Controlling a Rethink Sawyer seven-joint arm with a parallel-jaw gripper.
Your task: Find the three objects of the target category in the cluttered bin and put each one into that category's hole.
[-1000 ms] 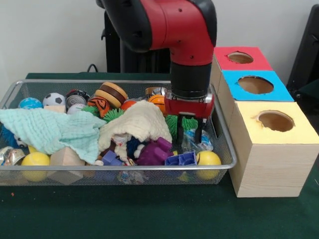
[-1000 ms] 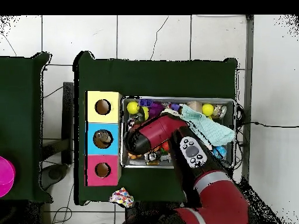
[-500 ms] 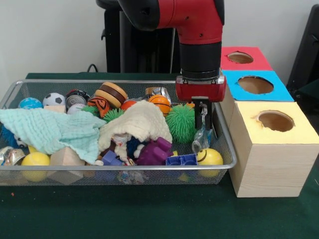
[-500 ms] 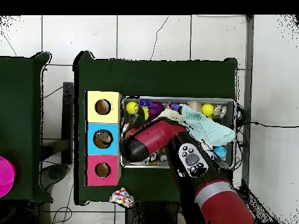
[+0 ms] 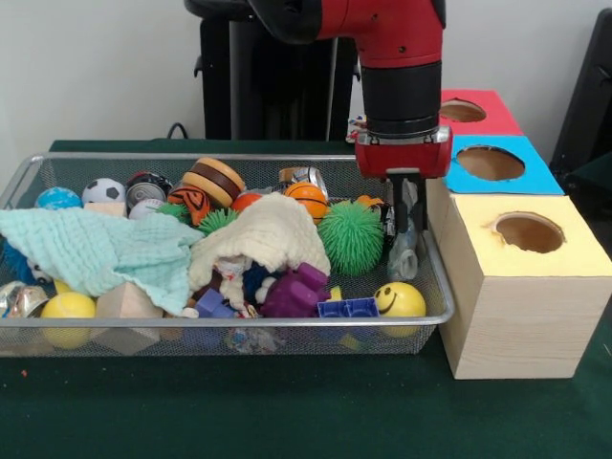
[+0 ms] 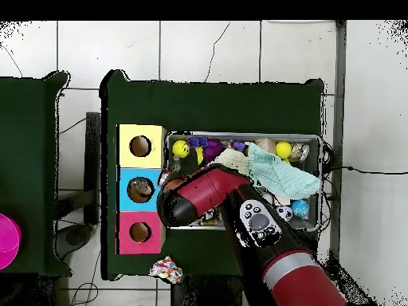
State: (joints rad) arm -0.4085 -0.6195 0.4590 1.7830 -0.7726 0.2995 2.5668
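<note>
1. A plain pale wall (image 5: 105,67) fills the background of the front view.
2. The surface (image 5: 287,411) is covered in dark green cloth that reaches past all its edges.
3. From overhead, the floor (image 6: 207,52) is large white tiles with dark joints and thin cracks.
4. A second dark green surface (image 6: 28,175) stands apart, beyond the left edge.
5. A magenta round object (image 6: 6,241) sits at the picture's left edge.
6. A small multicoloured object (image 6: 166,269) lies at the near edge of the main surface.
7. Dark cables (image 6: 362,170) trail across the tiles.
</note>
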